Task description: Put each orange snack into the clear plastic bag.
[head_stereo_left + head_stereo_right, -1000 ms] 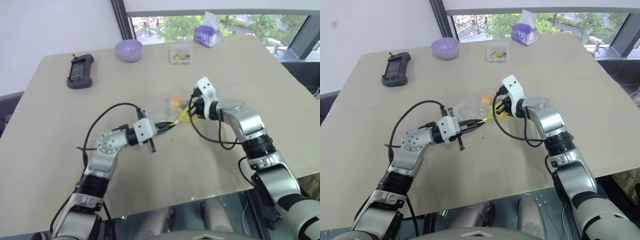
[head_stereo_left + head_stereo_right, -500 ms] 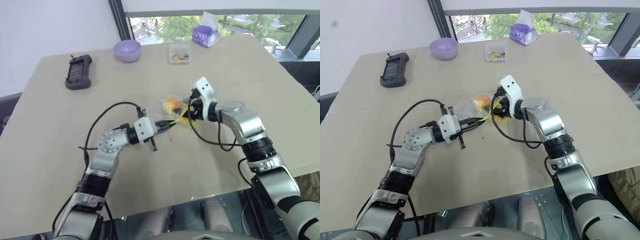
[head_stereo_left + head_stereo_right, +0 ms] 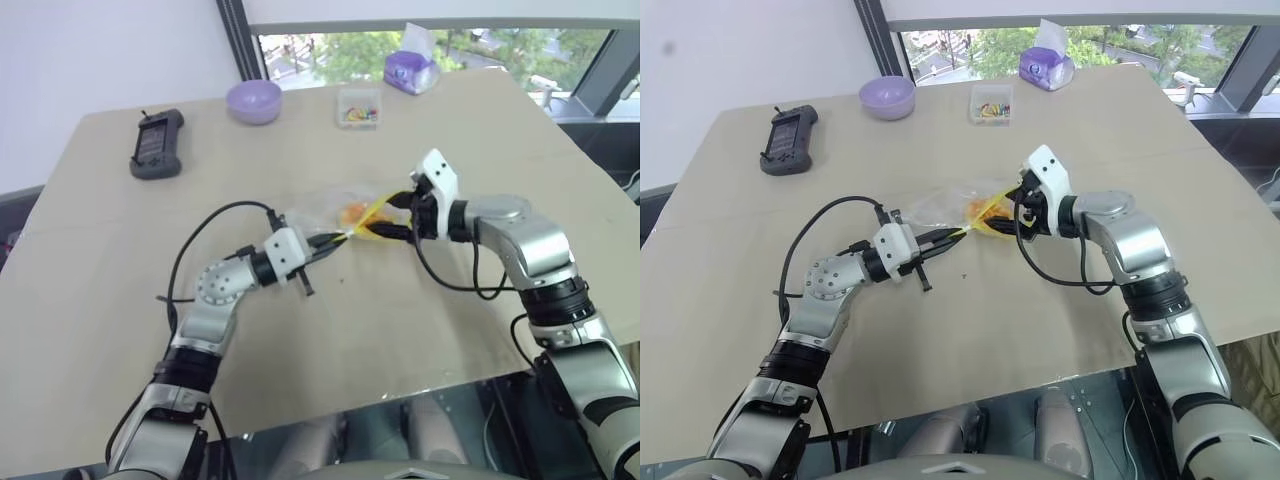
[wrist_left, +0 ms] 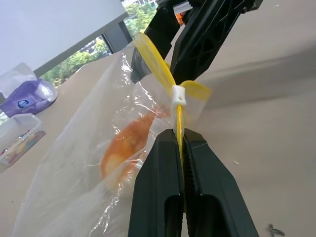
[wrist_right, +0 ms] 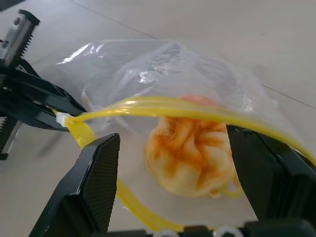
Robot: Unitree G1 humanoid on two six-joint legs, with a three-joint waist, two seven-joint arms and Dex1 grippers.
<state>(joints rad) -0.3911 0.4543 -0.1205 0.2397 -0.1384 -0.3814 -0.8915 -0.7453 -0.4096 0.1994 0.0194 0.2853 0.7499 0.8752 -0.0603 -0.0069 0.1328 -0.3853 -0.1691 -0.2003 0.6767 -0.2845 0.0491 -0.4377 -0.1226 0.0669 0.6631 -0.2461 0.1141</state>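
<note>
The orange snack [image 5: 190,148] shows blurred through the crinkled clear plastic bag [image 5: 148,69].

Orange bun [image 5: 190,148] w/ ridged crust sits inside crinkly clear bag [image 5: 148,74], yellow zip strip [image 5: 168,106] bowed open, mid-table.

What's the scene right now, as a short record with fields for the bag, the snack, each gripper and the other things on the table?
bag: clear plastic bag on the table, held at its yellow strip
snack: orange snack inside the bag
left gripper: left gripper shut on the yellow strip
right gripper: right gripper open, at the bag's mouth
far edge: purple bowl, small clear box, tissue pack, black handheld device
</note>
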